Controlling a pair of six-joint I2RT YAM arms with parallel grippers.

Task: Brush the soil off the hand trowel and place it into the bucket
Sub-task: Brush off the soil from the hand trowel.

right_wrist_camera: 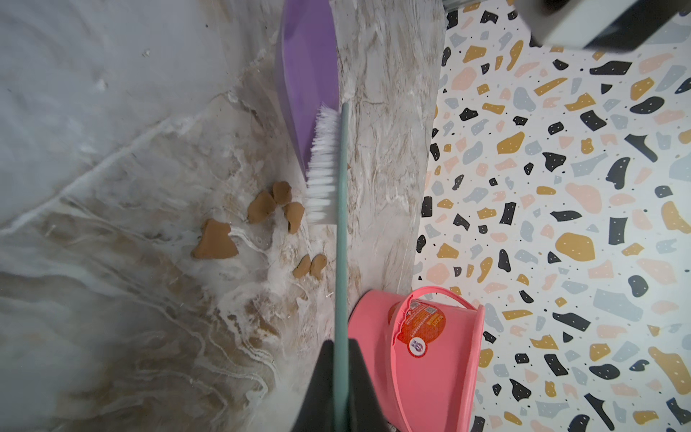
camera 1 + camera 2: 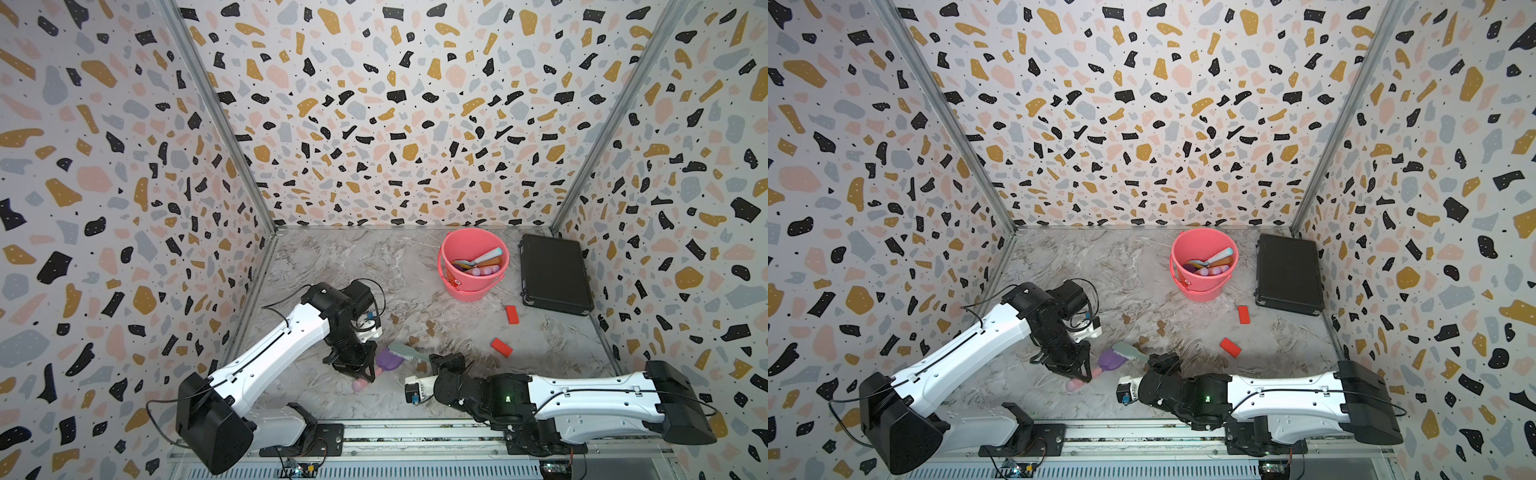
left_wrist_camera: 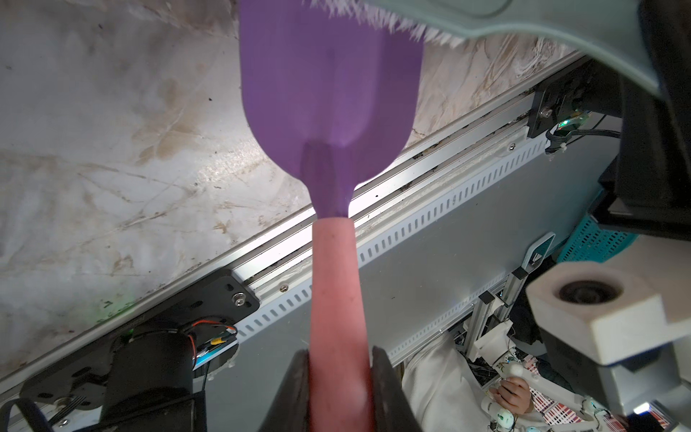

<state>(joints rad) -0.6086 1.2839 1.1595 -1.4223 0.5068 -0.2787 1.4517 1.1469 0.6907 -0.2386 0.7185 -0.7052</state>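
Well, on the marble counter [image 2: 332,257] the coral bucket [image 2: 461,293] stands far back, well apart from the trowel [image 3: 329,93], whose pink handle the left fingers [image 3: 297,389] clench. The right fingers [image 1: 362,392] clamp the brush [image 1: 324,168], bristles against its purple blade, soil [image 1: 215,241] bits scattered just beside.

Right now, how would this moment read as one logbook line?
left gripper: shut on purple trowel; right gripper: shut on brush; bristles against blade; soil: on table; bucket: trowel not in
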